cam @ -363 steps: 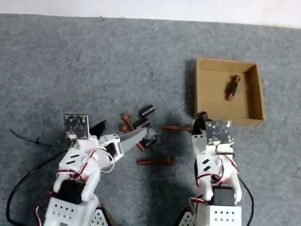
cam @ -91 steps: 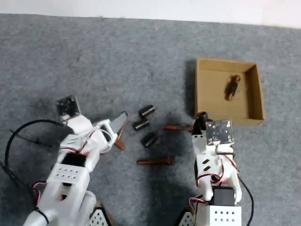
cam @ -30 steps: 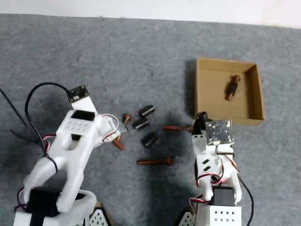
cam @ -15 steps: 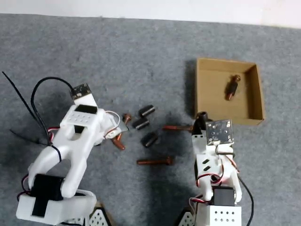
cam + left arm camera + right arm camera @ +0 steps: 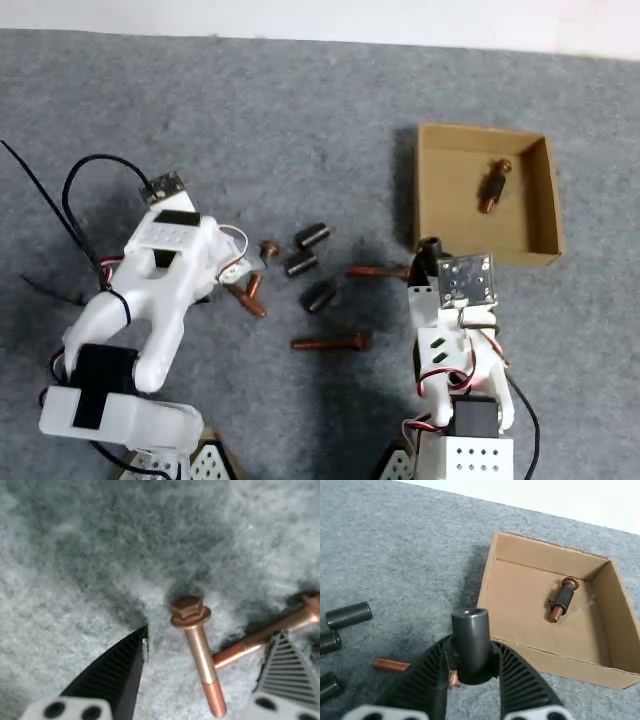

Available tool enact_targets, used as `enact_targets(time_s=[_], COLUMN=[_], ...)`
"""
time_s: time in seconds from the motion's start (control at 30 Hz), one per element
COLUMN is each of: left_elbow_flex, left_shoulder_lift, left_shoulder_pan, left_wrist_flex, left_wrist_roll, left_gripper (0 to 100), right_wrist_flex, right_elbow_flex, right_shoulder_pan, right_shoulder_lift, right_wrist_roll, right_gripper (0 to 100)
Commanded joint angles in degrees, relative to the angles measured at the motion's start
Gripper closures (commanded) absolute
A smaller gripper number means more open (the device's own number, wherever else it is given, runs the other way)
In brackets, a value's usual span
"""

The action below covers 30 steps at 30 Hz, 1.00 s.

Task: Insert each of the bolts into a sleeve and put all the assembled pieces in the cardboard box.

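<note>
The left gripper (image 5: 212, 640) is spread wide and holds nothing. 1 bolt (image 5: 200, 655) lies flat on the grey mat (image 5: 75, 555) between its 2 fingers, nearer the grey one than the black one and touching neither, with its head pointing away past the tips. A second bolt (image 5: 270, 632) lies just beside the grey finger, slanting, its threaded end up against the first bolt's shaft.

The right gripper (image 5: 471, 652) is clamped on an upright sleeve (image 5: 469, 625), open end up. Just beyond its tips stands the box (image 5: 540, 652), with 1 assembled piece (image 5: 562, 599) on its floor. Another bolt (image 5: 377, 271) lies just beside this gripper, towards the other arm. Farther that way, 3 loose sleeves (image 5: 301, 263) lie between the 2 grippers.
</note>
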Motion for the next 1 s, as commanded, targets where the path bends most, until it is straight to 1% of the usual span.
enact_targets(time_s=[0.0, 0.5, 0.6, 0.87, 0.9, 0.97], left_elbow_flex=[-2.51, -2.59, -2.68, -3.56, -3.56, -3.56], left_shoulder_lift=[1.01, 1.19, 0.92, 1.27, 1.27, 1.27], left_shoulder_pan=[-0.31, -0.31, -0.31, -0.22, -0.22, -0.13], left_wrist_flex=[-0.26, -0.18, 1.93, 3.78, 3.69, 3.6], left_wrist_roll=[0.44, 0.53, 0.53, 0.53, 0.53, 0.53], left_gripper=[66, 66, 66, 66, 67, 73], right_wrist_flex=[-0.75, -0.75, -0.75, -0.75, -0.75, -0.75], right_elbow_flex=[7.78, 7.78, 7.78, 7.78, 7.78, 7.78], right_shoulder_pan=[0.4, 0.4, 0.4, 0.4, 0.4, 0.4], right_shoulder_lift=[-0.57, -0.57, -0.57, -0.57, -0.57, -0.57], right_wrist_roll=[-0.09, -0.09, -0.09, -0.09, -0.09, -0.09], right_gripper=[98.8, 98.8, 98.8, 98.8, 98.8, 98.8])
